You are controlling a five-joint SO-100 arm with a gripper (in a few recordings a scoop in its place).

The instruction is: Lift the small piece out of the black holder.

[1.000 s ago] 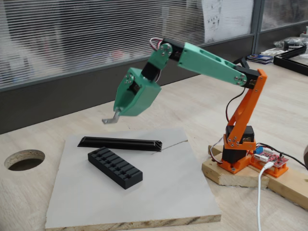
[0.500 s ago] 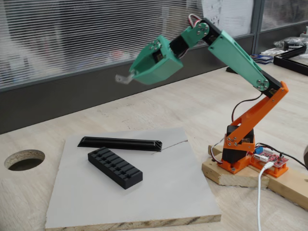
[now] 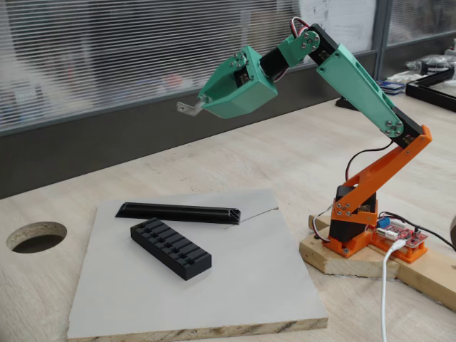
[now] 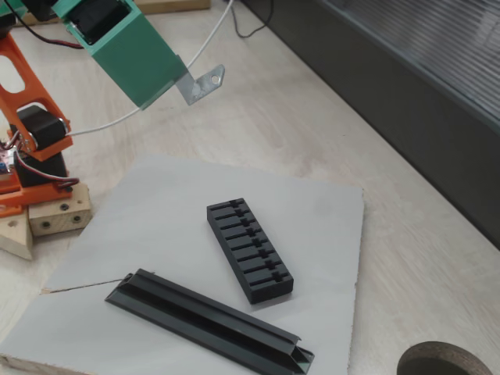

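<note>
You had the green gripper [image 3: 203, 105] pinching the tiny bent silver-grey metal strip [image 4: 201, 83] high above the table, well clear of the slotted black plastic block [image 3: 170, 248] on the grey board [image 3: 256, 285], so the lift looked done.

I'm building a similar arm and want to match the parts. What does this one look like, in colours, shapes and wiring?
The arm has mint-green plastic links, boxy and tapered, with black motors at the joints. Its lower link and base are orange and stand on a wooden block. The tool is a green wedge-shaped shell. Red, white and black wires loop at the top joint, a black cable runs down the orange link, and a white cable leaves a red circuit board.
</note>
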